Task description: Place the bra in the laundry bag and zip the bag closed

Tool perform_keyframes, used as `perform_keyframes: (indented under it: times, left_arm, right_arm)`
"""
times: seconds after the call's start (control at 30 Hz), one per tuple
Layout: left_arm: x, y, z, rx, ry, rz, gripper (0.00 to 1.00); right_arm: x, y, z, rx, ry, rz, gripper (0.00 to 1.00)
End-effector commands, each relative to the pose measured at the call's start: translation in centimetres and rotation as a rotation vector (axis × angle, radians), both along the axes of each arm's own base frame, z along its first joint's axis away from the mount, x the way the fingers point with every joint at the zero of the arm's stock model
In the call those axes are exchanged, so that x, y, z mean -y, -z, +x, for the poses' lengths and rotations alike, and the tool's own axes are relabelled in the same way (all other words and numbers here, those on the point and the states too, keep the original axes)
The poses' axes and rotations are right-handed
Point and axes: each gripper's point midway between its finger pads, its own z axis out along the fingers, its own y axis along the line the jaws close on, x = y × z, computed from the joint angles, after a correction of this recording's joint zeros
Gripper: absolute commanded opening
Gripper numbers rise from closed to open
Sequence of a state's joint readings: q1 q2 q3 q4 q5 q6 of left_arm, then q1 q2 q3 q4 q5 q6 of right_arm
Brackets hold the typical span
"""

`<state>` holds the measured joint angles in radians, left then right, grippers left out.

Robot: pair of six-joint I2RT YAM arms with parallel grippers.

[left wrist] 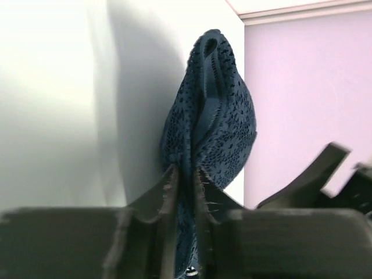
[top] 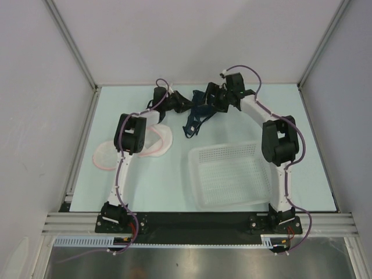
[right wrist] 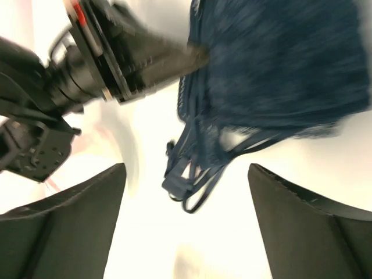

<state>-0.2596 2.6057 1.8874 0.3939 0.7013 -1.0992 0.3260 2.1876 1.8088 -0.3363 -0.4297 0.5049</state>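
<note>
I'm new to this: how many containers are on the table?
2: a pink-rimmed mesh bag, left, partly behind the left arm; a white plastic basket, right. None seem hidden.

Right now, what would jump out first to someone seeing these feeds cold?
The navy bra is held up at the far centre of the table, pinched in the left hand, with its straps dangling. The right hand faces it, open and gripping nothing. The pink-rimmed laundry bag lies open at the left, partly under the left arm, left of the white basket.
</note>
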Motion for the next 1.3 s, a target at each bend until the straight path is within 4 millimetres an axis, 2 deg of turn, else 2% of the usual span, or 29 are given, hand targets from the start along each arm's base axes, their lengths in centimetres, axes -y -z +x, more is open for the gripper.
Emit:
perform_keyframes:
  times: [0.0,0.07,0.1,0.23,0.33,0.37,0.43,0.5,0.57,0.6,0.63,0.67,0.7,0.73,0.77,0.8,0.83,0.87,0.93,0.97,1.0,1.03,1.07,1.1,1.17,1.2,1.23,1.27]
  left_arm:
    - [0.7,-1.7,0.4,0.062,0.016,-0.015,0.06]
    - [0.7,-2.1,0.3,0.064,0.02,-0.028,0.02]
    - [0.8,-2.6,0.3,0.078,0.031,-0.038,0.0]
    - [0.9,-4.8,-0.2,0.102,0.055,-0.083,0.0]
    - [0.9,-7.2,-0.7,0.126,0.068,-0.144,0.0]
    - [0.9,-8.9,-0.8,0.165,0.075,-0.166,0.0]
    - [0.5,-9.8,-1.1,0.16,0.077,-0.193,0.0]
    - [0.2,-11.8,-1.7,0.191,0.086,-0.216,0.0]
    - [-0.4,-13.2,-2.0,0.208,0.084,-0.233,0.0]
    - [-0.7,-14.1,-2.5,0.213,0.083,-0.236,0.0]
    - [-0.9,-14.6,-2.7,0.215,0.08,-0.238,0.0]
    - [-1.1,-15.1,-3.0,0.228,0.081,-0.244,0.0]
    - [-1.3,-14.7,-3.5,0.214,0.078,-0.246,0.0]
    - [-1.4,-16.0,-4.1,0.215,0.077,-0.268,0.0]
    - [-1.6,-16.0,-4.8,0.22,0.08,-0.282,0.0]
    - [-1.7,-16.7,-5.4,0.202,0.078,-0.31,0.0]
    - [-1.9,-18.2,-6.1,0.22,0.077,-0.332,0.0]
    - [-2.1,-18.1,-7.1,0.224,0.075,-0.35,0.0]
    - [-2.5,-19.4,-8.4,0.22,0.074,-0.385,0.0]
    - [-2.8,-21.5,-9.5,0.259,0.079,-0.395,0.0]
    - [-3.0,-21.0,-10.5,0.231,0.07,-0.391,0.0]
    - [-3.2,-21.5,-11.2,0.236,0.067,-0.391,0.0]
    - [-3.6,-22.7,-12.7,0.248,0.064,-0.392,0.0]
    - [-3.8,-23.1,-13.4,0.251,0.061,-0.391,0.0]
    - [-4.2,-24.1,-14.7,0.26,0.052,-0.393,0.0]
    - [-4.5,-24.8,-16.1,0.265,0.048,-0.395,0.0]
    - [-4.7,-25.6,-16.8,0.278,0.044,-0.398,0.0]
    - [-4.9,-25.3,-17.4,0.262,0.038,-0.393,0.0]
  right_arm:
    - [3.8,-2.6,1.3,0.078,0.038,-0.034,0.94]
    - [4.2,-2.5,1.4,0.076,0.017,-0.017,0.95]
    - [4.2,-2.4,1.3,0.077,0.001,-0.003,1.0]
    - [4.1,-2.4,0.9,0.093,-0.065,0.053,1.0]
    - [4.4,-2.1,0.4,0.109,-0.089,0.056,1.0]
    - [4.5,-2.2,0.3,0.117,-0.094,0.066,1.0]
    - [4.8,-2.3,0.0,0.127,-0.105,0.099,1.0]
    - [5.3,-3.1,0.0,0.138,-0.09,0.129,1.0]
    - [5.7,-2.8,-0.7,0.111,-0.062,0.152,1.0]
    - [5.9,-4.5,-0.7,0.132,-0.027,0.184,1.0]
    - [6.1,-5.0,-0.9,0.138,-0.009,0.189,1.0]
    - [6.2,-4.3,-1.9,0.113,0.008,0.193,1.0]
    - [6.0,-5.4,-1.8,0.163,0.017,0.213,1.0]
    - [5.8,-7.7,-2.7,0.187,0.04,0.258,1.0]
    - [5.7,-6.9,-3.9,0.166,0.048,0.27,1.0]
    - [5.6,-7.9,-4.3,0.201,0.058,0.29,1.0]
    - [5.3,-9.9,-5.3,0.223,0.069,0.323,1.0]
    - [5.1,-9.7,-6.4,0.214,0.069,0.33,1.0]
    - [4.9,-10.9,-7.5,0.227,0.076,0.336,1.0]
    - [4.4,-12.8,-8.8,0.249,0.063,0.362,1.0]
    - [4.1,-13.1,-9.6,0.253,0.058,0.38,1.0]
    - [3.7,-13.9,-10.5,0.266,0.055,0.398,1.0]
    - [2.7,-15.7,-12.0,0.285,0.037,0.435,1.0]
    - [2.2,-16.2,-13.1,0.299,0.022,0.45,1.0]
    - [1.9,-17.2,-13.9,0.309,0.05,0.458,1.0]
    - [1.1,-18.0,-15.3,0.302,0.043,0.467,1.0]
    - [0.8,-18.3,-15.6,0.302,0.054,0.471,1.0]
    - [0.4,-18.9,-16.3,0.303,0.047,0.48,1.0]
